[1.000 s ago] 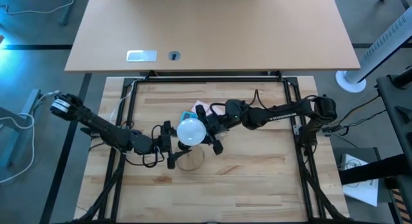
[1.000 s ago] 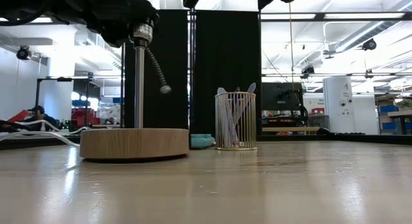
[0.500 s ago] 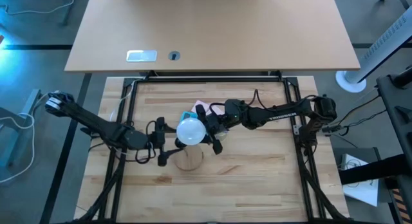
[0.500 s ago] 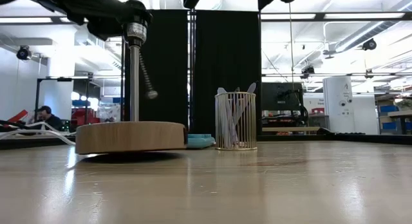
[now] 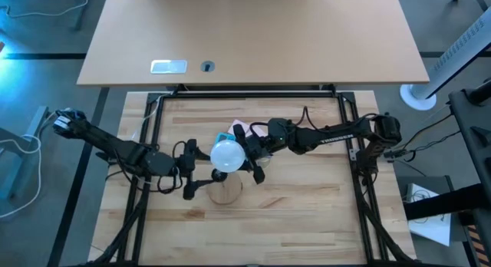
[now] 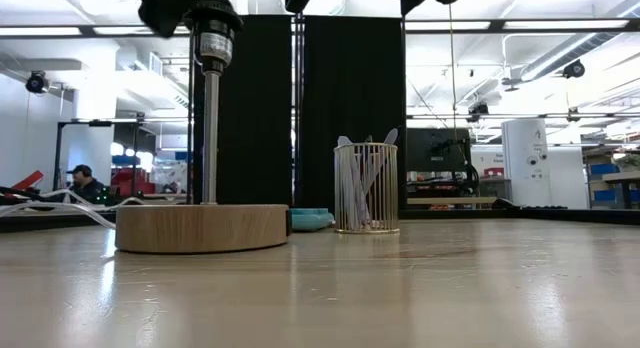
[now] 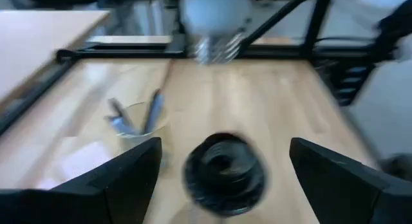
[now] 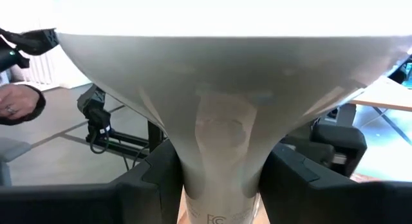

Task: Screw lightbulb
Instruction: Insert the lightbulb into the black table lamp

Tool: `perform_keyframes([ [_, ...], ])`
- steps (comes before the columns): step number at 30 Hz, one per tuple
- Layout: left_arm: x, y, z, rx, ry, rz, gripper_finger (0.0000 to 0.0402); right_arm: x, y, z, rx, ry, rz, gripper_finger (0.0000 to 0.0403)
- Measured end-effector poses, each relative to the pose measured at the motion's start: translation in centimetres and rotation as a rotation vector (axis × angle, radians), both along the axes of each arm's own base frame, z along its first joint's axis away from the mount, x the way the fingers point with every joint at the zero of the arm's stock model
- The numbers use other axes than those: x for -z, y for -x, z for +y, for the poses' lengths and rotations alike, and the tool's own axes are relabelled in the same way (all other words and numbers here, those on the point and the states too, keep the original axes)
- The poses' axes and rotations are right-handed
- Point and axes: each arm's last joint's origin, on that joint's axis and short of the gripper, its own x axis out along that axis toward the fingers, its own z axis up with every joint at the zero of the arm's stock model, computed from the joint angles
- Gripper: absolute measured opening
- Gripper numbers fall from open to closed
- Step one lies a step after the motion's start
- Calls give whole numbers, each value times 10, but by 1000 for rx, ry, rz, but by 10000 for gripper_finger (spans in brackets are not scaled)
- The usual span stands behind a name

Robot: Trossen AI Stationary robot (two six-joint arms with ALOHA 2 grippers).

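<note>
While right jaws (image 5: 244, 155) grip lightbulb (image 5: 228, 155), wire cup (image 6: 365, 187) holds pens.

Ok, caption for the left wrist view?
Lightbulb poised above the black socket, framed by the open left gripper.

Robotics lab: black curtains (image 6: 350, 108), equipment racks (image 6: 600, 178), ceiling striplights (image 6: 560, 30).

Wooden table (image 6: 420, 288), round lamp base (image 6: 201, 228), wire cup (image 6: 366, 188)
</note>
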Motion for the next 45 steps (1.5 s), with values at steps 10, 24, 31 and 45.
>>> perform_keyframes([
  [10, -22, 18, -3, -54, 92, 238, 332, 0, 0, 0, 0, 5, -1, 156],
  [24, 45, 27, -19, -221, 148, 164, 332, -7, -13, 1, -76, 20, -28, 156],
  [31, 79, 30, -21, -206, 177, 126, 332, -5, -22, -4, -90, 36, -6, 156],
  [45, 125, 13, -29, -263, 93, 0, 332, -20, -12, -11, -70, 48, -30, 156],
])
